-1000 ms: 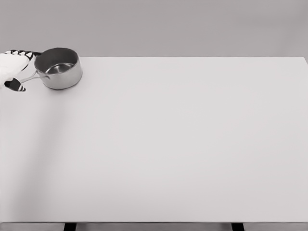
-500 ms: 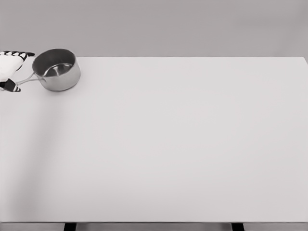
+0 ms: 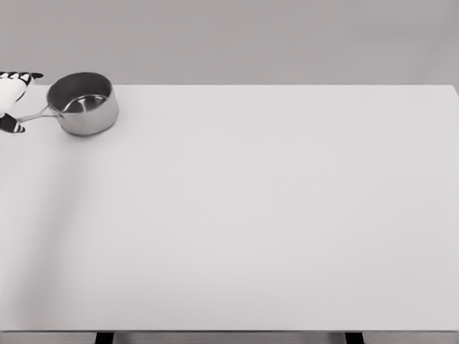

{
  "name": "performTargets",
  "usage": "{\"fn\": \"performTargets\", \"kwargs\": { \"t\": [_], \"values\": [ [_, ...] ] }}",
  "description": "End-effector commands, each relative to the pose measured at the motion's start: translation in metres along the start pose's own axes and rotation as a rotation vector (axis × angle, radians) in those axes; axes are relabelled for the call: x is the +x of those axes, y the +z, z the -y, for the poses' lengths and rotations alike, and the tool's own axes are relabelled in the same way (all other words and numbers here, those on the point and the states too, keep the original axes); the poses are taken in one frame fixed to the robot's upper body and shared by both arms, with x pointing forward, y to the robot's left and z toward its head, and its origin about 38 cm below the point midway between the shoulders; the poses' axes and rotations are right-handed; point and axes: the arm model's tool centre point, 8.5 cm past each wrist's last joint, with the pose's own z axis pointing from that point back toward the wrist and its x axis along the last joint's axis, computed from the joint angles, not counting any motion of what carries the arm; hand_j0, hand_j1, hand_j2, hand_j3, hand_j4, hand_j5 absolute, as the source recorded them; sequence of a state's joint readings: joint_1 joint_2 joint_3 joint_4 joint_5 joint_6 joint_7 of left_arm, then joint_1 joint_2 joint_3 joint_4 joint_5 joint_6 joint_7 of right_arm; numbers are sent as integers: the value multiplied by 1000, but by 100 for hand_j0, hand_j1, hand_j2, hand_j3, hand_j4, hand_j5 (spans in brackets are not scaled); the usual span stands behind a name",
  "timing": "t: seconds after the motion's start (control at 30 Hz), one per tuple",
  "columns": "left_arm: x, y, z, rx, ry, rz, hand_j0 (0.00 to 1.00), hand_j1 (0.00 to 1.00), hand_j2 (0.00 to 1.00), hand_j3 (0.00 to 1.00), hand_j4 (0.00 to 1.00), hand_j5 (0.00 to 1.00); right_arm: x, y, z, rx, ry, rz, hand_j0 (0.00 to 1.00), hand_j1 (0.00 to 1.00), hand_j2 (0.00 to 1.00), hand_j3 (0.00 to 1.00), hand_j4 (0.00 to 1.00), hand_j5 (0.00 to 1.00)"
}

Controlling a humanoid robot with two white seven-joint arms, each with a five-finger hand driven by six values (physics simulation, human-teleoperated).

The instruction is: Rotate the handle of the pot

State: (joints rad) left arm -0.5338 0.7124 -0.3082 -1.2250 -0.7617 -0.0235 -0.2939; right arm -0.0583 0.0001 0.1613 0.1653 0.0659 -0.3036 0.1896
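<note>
A small steel saucepan [image 3: 83, 104] stands on the white table [image 3: 244, 215] at its far left corner. Its thin handle [image 3: 34, 114] points left and slightly toward me. My left hand [image 3: 14, 100] shows only partly at the picture's left edge, at the handle's outer end. Its black-tipped fingers [image 3: 27, 76] stretch out above the handle, and the thumb [image 3: 13, 127] lies below it. The fingers are spread and not closed on the handle. The right arm is out of view.
The table's far edge runs just behind the pot, with a plain grey wall beyond it. Two dark table legs [image 3: 105, 337] show under the front edge.
My left hand has slid left toward the picture's edge, so less of it shows. The pot has shifted a little to the left, and its handle now points more directly left.
</note>
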Motion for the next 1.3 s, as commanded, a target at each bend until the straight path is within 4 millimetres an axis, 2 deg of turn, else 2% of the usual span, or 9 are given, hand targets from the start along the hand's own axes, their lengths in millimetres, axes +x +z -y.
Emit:
{"fn": "performTargets", "kwargs": {
  "t": [0.0,1.1,1.27],
  "values": [
    [-3,0,1,0,6,-9,100,100,100,100,100,100,0,0,0,0,0,0,100,100,100,100,100,100],
    [-30,-9,3,12,57,-92,100,100,100,100,100,100,0,0,0,0,0,0,100,100,100,100,100,100],
    [-27,-13,5,8,71,-90,100,100,100,100,100,100,0,0,0,0,0,0,100,100,100,100,100,100]
  ]
}}
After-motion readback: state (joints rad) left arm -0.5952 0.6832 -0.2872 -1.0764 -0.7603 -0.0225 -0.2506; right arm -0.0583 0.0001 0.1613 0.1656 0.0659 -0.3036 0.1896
